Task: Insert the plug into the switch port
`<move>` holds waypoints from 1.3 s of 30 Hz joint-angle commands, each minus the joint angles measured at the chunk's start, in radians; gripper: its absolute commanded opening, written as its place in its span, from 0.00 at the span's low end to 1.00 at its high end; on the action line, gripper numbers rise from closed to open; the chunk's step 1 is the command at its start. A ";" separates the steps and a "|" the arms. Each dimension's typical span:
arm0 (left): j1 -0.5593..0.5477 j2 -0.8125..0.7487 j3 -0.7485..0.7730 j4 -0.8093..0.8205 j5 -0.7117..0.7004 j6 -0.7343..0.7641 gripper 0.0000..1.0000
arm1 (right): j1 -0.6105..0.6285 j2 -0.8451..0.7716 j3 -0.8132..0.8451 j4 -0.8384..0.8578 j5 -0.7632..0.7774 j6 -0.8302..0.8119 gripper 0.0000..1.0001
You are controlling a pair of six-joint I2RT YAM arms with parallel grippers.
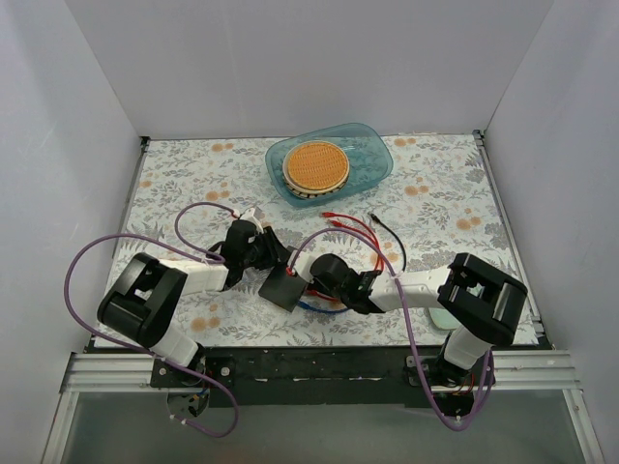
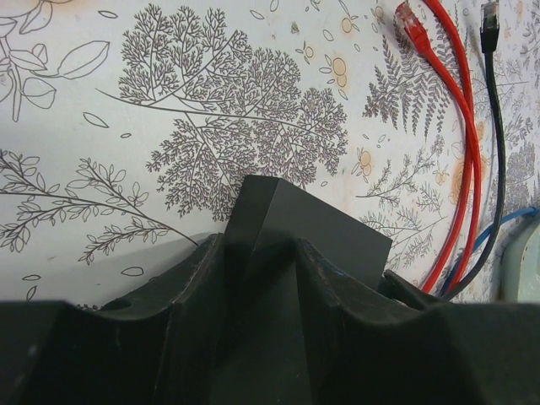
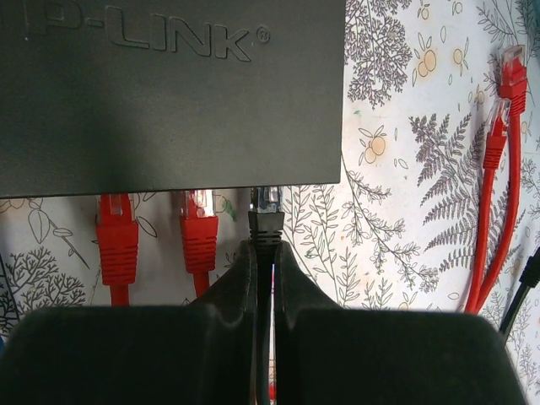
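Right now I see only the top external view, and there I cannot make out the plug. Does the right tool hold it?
Observer: Yes. In the right wrist view the right tool is shut on the black plug.
Operator: How close is it to going in?
Observer: Its clear tip meets the port edge of the switch, just right of two red plugs at that edge. I cannot tell how deep it sits.
Operator: Is anything steadying that box?
Observer: The left wrist view shows the left tool gripping it, with one finger on each side.
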 commanded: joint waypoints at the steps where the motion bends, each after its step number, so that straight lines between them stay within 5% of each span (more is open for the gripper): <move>1: -0.114 0.003 0.013 -0.142 0.245 -0.049 0.27 | 0.026 -0.028 0.078 0.243 -0.141 0.053 0.01; 8: -0.025 -0.037 0.029 -0.164 0.217 -0.044 0.39 | 0.026 -0.047 0.074 0.078 -0.112 0.103 0.05; 15: 0.023 -0.103 0.071 -0.208 0.170 -0.029 0.56 | 0.026 -0.126 0.051 0.009 -0.092 0.138 0.54; 18: 0.034 -0.137 0.104 -0.245 0.139 -0.016 0.63 | 0.026 -0.168 0.052 -0.020 -0.075 0.145 0.64; 25: 0.040 -0.278 0.218 -0.357 0.009 0.054 0.96 | 0.024 -0.309 0.083 -0.080 -0.040 0.132 0.77; 39: 0.041 -0.493 0.373 -0.525 -0.209 0.151 0.98 | 0.005 -0.571 0.146 -0.136 0.025 0.100 0.96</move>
